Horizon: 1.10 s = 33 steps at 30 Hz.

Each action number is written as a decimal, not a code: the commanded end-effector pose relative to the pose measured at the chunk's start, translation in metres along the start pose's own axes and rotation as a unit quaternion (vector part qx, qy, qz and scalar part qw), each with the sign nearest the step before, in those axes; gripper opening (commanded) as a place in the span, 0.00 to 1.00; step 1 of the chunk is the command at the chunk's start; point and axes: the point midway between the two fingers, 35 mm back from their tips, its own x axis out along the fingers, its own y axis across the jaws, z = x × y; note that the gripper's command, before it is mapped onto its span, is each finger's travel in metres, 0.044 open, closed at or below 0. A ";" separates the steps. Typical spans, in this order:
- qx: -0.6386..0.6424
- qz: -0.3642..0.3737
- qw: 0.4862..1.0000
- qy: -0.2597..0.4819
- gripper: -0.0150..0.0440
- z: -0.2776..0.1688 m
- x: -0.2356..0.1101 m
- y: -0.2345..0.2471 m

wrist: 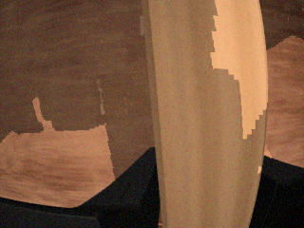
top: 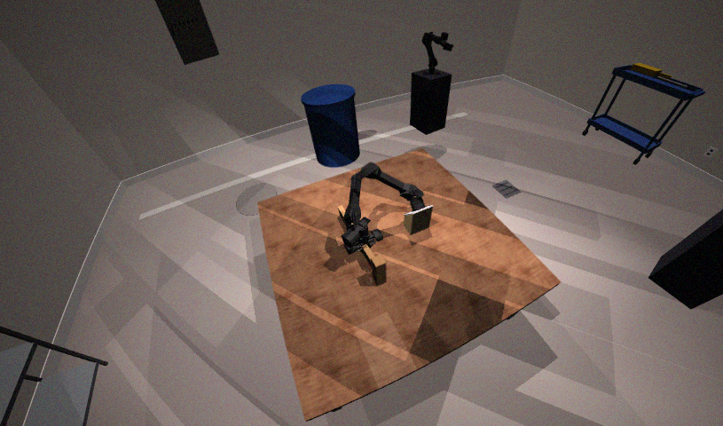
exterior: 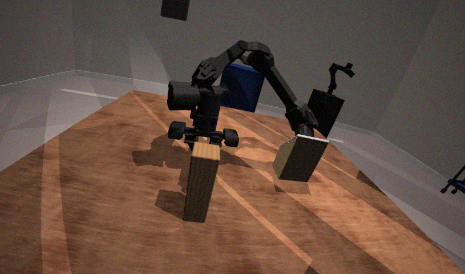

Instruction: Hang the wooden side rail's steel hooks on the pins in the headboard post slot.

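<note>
The headboard post (top: 379, 273) (exterior: 200, 186) stands upright on the wooden table. The wooden side rail (top: 369, 256) (wrist: 204, 95) runs away behind the post, its near end close to the post's back side. In the top view its far end shows low behind the arm, but whether it touches the table is not clear. My gripper (top: 364, 247) (exterior: 203, 140) (wrist: 187, 152) points down and is shut on the rail, a short way behind the post. The steel hooks, the slot and the pins are hidden, so I cannot tell whether the hooks sit on the pins.
A block (top: 419, 221) (exterior: 303, 161) with a white top edge stands right of the post, in front of the arm's base. The arm arches over the table (top: 354, 327) (exterior: 126, 237). A blue barrel (top: 333, 126) stands on the floor behind the table.
</note>
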 end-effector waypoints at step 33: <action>0.000 0.006 1.000 0.002 0.25 -0.007 -0.002 -0.001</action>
